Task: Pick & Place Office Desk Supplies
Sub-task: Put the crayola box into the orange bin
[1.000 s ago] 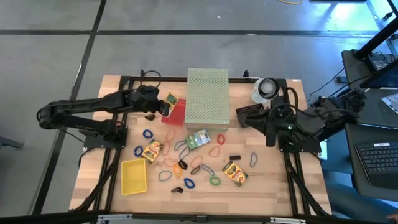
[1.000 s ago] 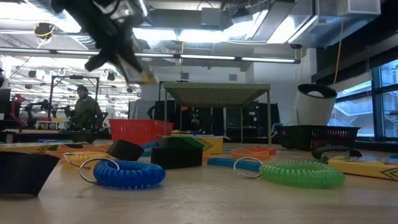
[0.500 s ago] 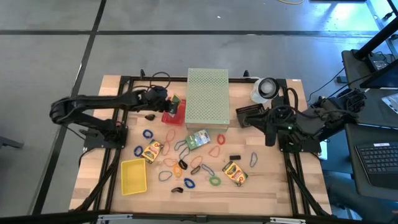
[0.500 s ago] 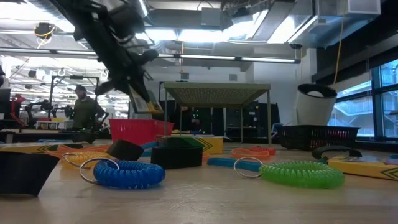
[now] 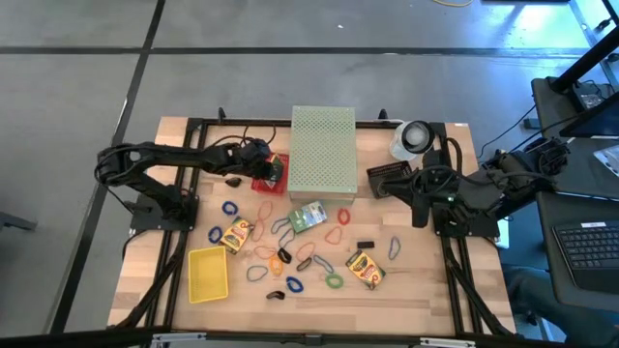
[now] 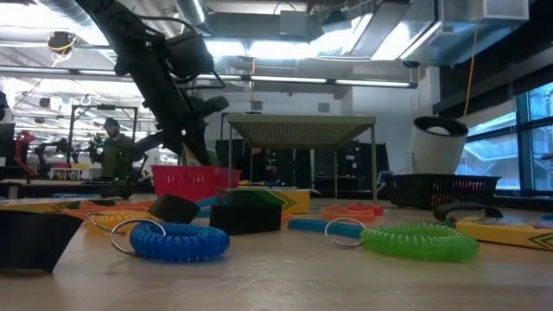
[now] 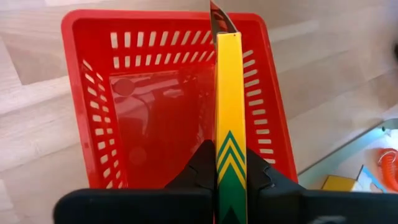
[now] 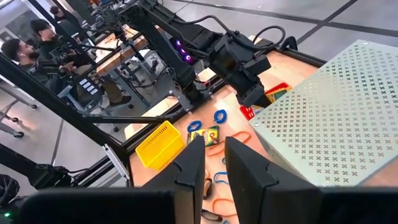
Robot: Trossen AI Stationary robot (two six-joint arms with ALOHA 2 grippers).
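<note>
Left gripper point(image 7: 230, 180) is pinching one of the yellow-and-green card boxes point(image 7: 230, 124) edge-on, right over the red basket point(image 7: 93, 124), so we're basically lined up for a drop. From what we can see the box is thin, flat card, so we'd guess it's light and fairly stiff, but the glossy faces look slippery. Taking it across the narrow thickness near one end, like now, seems the sane way to hold it; squeezing the broad faces hard could crush it.

Looks-wise: bright yellow with green chevrons at the held end, held on edge so only its narrow side shows in the wrist view. In the high view the gripper point(image 5: 263, 166) sits at the basket point(image 5: 274, 180) beside the pale green perforated box point(image 5: 323, 150).

More card boxes point(image 5: 236, 233) lie among the rubber-band loops point(image 5: 229, 208) on the table point(image 5: 435, 290), near the yellow tray point(image 5: 208, 273).

Right gripper point(image 8: 214, 163) waits over on its own side with a narrow gap between its fingers, holding nothing as far as we can tell.
</note>
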